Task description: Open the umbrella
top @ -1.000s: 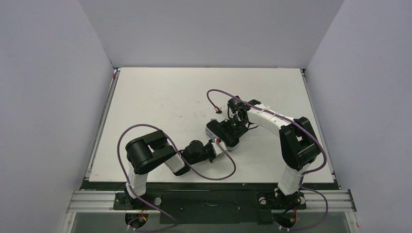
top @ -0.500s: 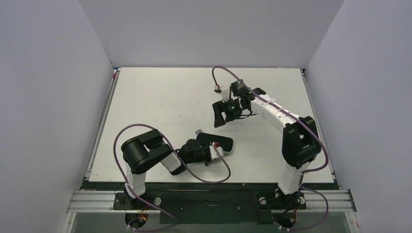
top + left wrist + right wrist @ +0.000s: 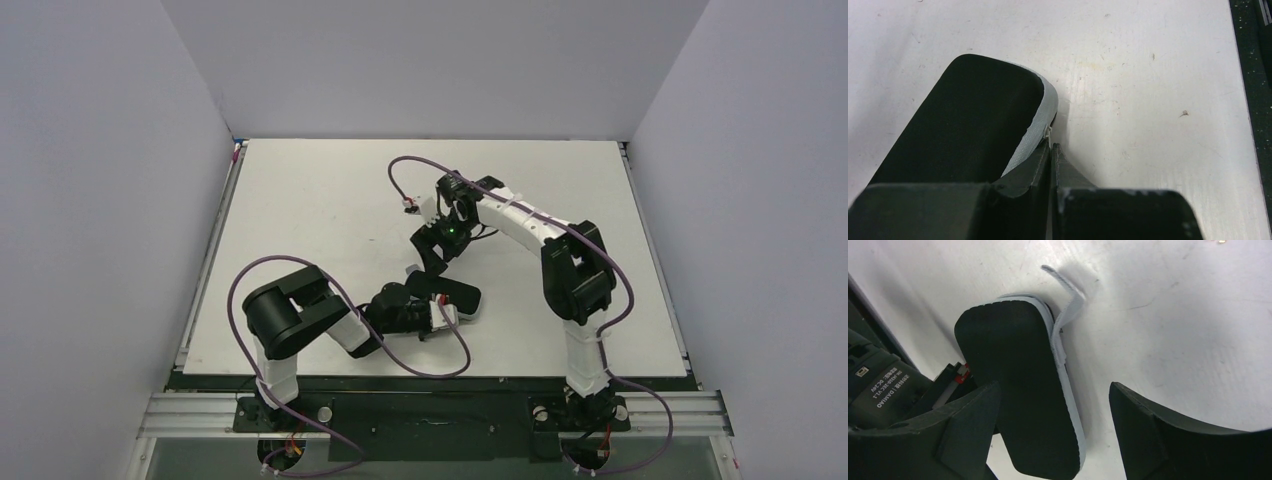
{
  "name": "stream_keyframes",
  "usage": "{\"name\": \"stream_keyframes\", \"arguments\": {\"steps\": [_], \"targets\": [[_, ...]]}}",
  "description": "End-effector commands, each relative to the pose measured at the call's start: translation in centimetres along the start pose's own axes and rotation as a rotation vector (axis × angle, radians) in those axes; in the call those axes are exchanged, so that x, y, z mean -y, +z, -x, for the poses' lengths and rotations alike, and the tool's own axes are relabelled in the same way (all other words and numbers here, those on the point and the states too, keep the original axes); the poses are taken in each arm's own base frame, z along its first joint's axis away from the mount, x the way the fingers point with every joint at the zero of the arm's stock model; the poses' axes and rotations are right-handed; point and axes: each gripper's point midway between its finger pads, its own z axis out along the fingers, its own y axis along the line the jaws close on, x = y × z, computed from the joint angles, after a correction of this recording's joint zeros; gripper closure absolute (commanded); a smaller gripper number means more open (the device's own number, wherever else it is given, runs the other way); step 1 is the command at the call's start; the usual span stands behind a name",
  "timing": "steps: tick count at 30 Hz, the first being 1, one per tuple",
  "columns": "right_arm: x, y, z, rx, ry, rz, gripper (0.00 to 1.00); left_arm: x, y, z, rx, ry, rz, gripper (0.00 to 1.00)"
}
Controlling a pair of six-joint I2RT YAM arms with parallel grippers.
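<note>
A black-and-grey oblong sleeve (image 3: 458,295) lies flat on the white table, just behind and to the right of the left arm's wrist. The umbrella itself (lavender canopy, shaft, knob handle) shows in no view. My left gripper (image 3: 441,306) is shut, and its tips (image 3: 1053,146) pinch a small white tab at the sleeve's grey rim (image 3: 1034,131). My right gripper (image 3: 432,256) hovers open just behind and above the sleeve. In the right wrist view the sleeve (image 3: 1018,390) lies between and below my open right gripper (image 3: 1053,390), untouched. A grey strap (image 3: 1068,305) sticks out from its far end.
The white table (image 3: 320,200) is walled by pale panels at the left, back and right. Its black front rail (image 3: 430,380) runs just below the arms. Purple cables (image 3: 420,165) loop over both arms.
The right gripper left the sleeve, rose toward the back, then swung left and came down over the sleeve, open. The left gripper kept its hold and drew the sleeve slightly toward the front.
</note>
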Motion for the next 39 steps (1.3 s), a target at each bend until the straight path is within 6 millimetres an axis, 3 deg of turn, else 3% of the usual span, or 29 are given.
{"name": "stream_keyframes", "arguments": {"steps": [1,5,10,12,14,20,23,30,35,39], "targets": [[-2.3,-0.3,-0.4,-0.052,-0.087,0.142,0.24,-0.1,-0.5,1.2,0.031,0.038,-0.019,1.00],[-4.4,0.6,-1.2,-0.099,-0.055,0.257,0.22,-0.4,-0.8,0.8,0.017,0.041,-0.014,1.00],[-3.9,2.7,-2.9,-0.183,-0.039,0.271,0.23,-0.9,-1.0,0.7,0.010,0.040,0.000,1.00],[-3.3,3.2,-3.4,-0.201,-0.030,0.262,0.32,-1.1,-1.1,0.6,0.002,0.040,0.008,1.00],[-2.8,3.3,-3.6,-0.197,-0.001,0.254,0.47,-1.4,-1.2,0.7,-0.004,0.032,0.025,1.00],[0.7,2.7,-2.4,-0.050,0.199,0.160,1.00,-0.7,-1.8,0.4,-0.037,0.004,0.024,1.00],[3.7,2.1,-0.7,0.089,0.352,0.054,1.00,0.3,-1.8,0.2,-0.060,-0.003,0.019,1.00],[10.0,-0.6,0.1,0.356,0.664,-0.219,1.00,1.9,-1.0,0.5,-0.083,-0.076,0.030,1.00],[11.6,-2.0,-0.8,0.450,0.825,-0.320,1.00,2.8,-0.5,1.3,-0.066,-0.089,0.018,1.00],[12.4,-2.3,-2.1,0.484,1.017,-0.383,1.00,1.1,0.7,0.9,-0.092,-0.165,0.120,1.00]]}}
